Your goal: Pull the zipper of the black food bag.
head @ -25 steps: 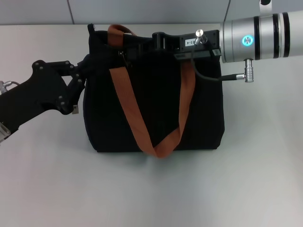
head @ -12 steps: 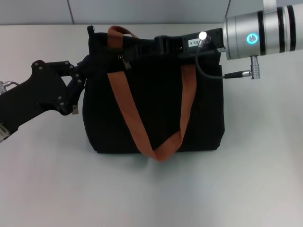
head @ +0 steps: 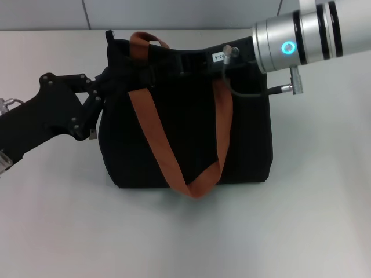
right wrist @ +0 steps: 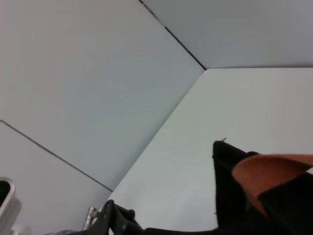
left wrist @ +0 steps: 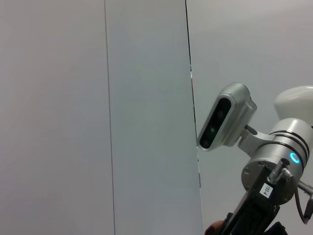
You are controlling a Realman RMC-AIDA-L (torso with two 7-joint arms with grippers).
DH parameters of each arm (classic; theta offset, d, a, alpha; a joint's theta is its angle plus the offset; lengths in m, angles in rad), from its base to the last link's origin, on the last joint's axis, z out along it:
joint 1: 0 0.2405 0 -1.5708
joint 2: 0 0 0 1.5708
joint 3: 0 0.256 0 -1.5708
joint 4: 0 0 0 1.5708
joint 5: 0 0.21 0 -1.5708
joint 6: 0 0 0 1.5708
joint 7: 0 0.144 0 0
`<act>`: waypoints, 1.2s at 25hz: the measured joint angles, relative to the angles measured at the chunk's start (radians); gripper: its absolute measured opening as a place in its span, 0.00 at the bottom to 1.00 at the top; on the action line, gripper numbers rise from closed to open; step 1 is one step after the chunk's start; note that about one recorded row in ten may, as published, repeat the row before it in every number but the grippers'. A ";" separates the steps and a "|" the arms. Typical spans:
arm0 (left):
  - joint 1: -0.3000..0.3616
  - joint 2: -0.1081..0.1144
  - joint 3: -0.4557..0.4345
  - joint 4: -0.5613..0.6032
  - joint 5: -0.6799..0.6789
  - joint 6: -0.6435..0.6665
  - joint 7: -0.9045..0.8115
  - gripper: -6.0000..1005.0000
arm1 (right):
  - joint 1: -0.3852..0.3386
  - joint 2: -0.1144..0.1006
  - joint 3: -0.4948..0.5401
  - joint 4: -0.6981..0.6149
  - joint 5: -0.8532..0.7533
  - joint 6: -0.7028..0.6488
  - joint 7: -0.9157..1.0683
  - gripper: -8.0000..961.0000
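Note:
The black food bag (head: 185,139) stands upright mid-table, its orange-brown straps (head: 152,133) hanging down the front. My left gripper (head: 109,84) is at the bag's upper left edge, shut on the fabric. My right gripper (head: 169,62) lies along the bag's top edge and reaches left from the silver arm (head: 295,40). A small dark tab (head: 149,73), apparently the zipper pull, hangs by the left strap just left of the right gripper. The right wrist view shows the bag's corner (right wrist: 227,166), a strap (right wrist: 274,171) and the left gripper (right wrist: 115,220).
The bag stands on a white table (head: 185,237). A grey panelled wall (head: 174,11) runs behind it. A cable and plug (head: 284,88) stick out under the right wrist. The left wrist view shows the right arm (left wrist: 279,161) and its wrist camera (left wrist: 225,117).
My right gripper has slid left along the bag's top towards the left strap. The bag's left side has shifted slightly left. The left arm has held its place.

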 joint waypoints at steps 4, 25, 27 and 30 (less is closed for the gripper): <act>-0.001 0.000 0.000 0.001 0.000 0.002 0.000 0.03 | 0.008 0.002 0.000 0.000 0.003 -0.016 0.007 0.32; -0.006 -0.001 0.000 0.001 0.000 0.008 0.000 0.03 | 0.024 0.003 -0.080 -0.007 -0.005 0.053 0.040 0.11; -0.006 -0.001 0.000 0.001 -0.001 0.008 0.000 0.03 | 0.020 0.002 -0.081 -0.018 -0.014 0.061 0.044 0.09; -0.006 -0.001 0.000 0.001 -0.001 0.008 0.000 0.03 | -0.004 0.003 -0.081 -0.077 -0.057 0.072 0.080 0.06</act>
